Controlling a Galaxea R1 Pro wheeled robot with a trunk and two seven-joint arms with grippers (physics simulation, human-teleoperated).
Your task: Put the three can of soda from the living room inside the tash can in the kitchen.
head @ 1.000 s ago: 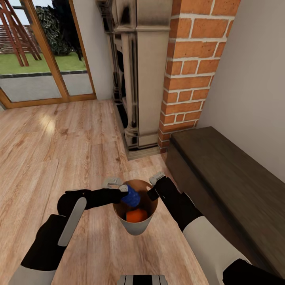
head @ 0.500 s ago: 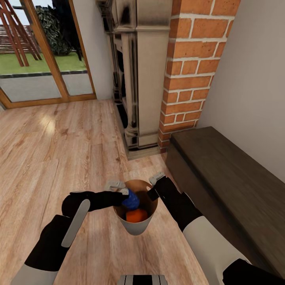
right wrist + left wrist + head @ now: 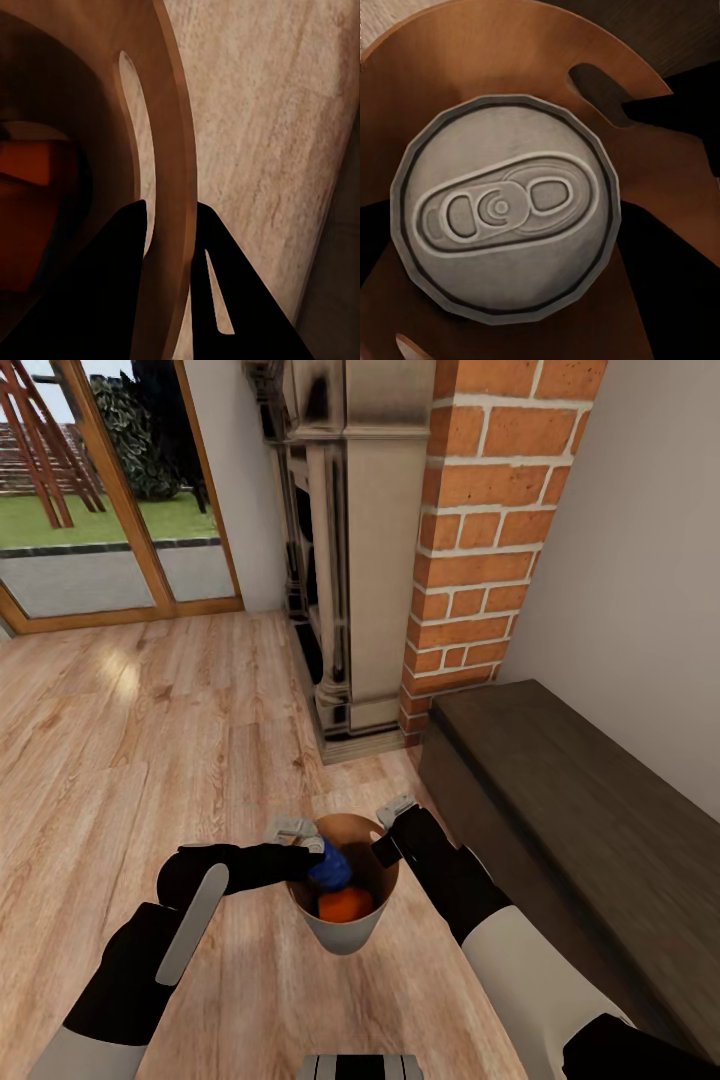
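Bin (image 3: 343, 935): brown inside, on wood floor (image 3: 150, 740). Right pincer (image 3: 388, 830) clamps its rim wall, fingers (image 3: 112, 285) either side. Left pincer (image 3: 305, 838): grip state cannot be told; blue can (image 3: 330, 868) just beyond it, over bin mouth. Orange can (image 3: 345, 905) inside bin, below.

Two soda cans (image 3: 330, 866), one bin (image 3: 345, 938)

Over the last second the left tool (image 3: 312, 847) sank slightly toward the wooden bin (image 3: 342, 933), carrying the blue can (image 3: 329, 867) lower inside its rim, closer above the orange can (image 3: 345, 904). The left forearm shifted slightly right and down with it.
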